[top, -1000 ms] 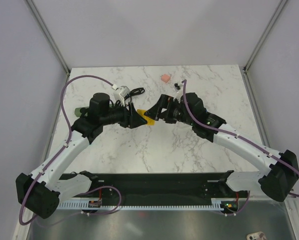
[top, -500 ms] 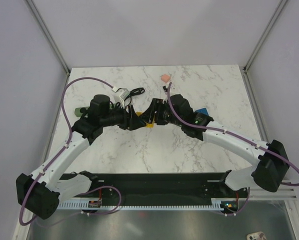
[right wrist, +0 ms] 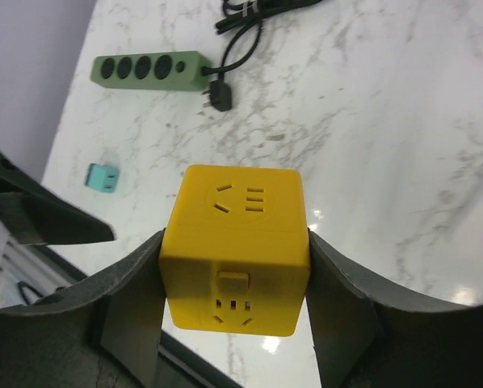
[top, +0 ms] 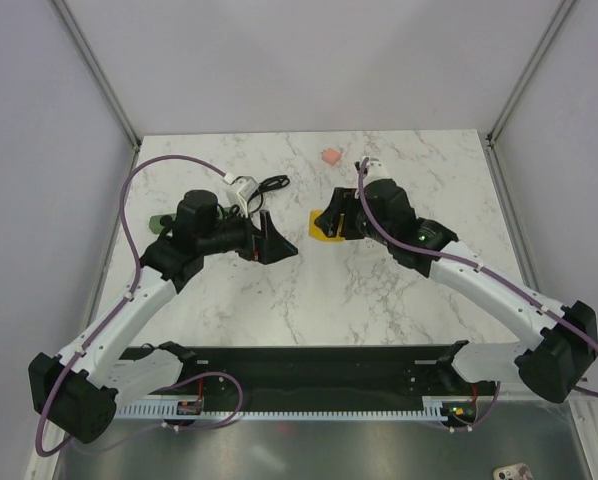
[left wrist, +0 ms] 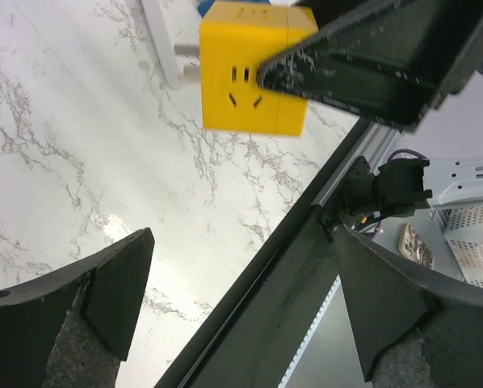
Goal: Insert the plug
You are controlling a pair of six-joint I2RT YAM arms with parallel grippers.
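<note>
The plug [right wrist: 102, 178] is a small teal block lying on the marble, seen only in the right wrist view, a little below the green power strip [right wrist: 149, 70]. The left arm hides it in the top view, where only the strip's end [top: 159, 222] shows. My right gripper [right wrist: 235, 242] is shut on a yellow socket cube [right wrist: 237, 267], held above the table [top: 319, 228]. My left gripper [top: 276, 245] stands open just left of the cube with nothing between its fingers [left wrist: 104, 291]. The cube [left wrist: 249, 69] is up ahead of it.
A coiled black cable [top: 272, 184] with its plug end [right wrist: 220, 95] lies behind the left gripper. A small pink piece [top: 329, 157] sits at the back. The table's near edge is a black rail [top: 299, 365].
The cube passed from hand to hand: my right gripper shut on it, my left gripper opened and let go, and the two arms drew apart, the cube going right.
</note>
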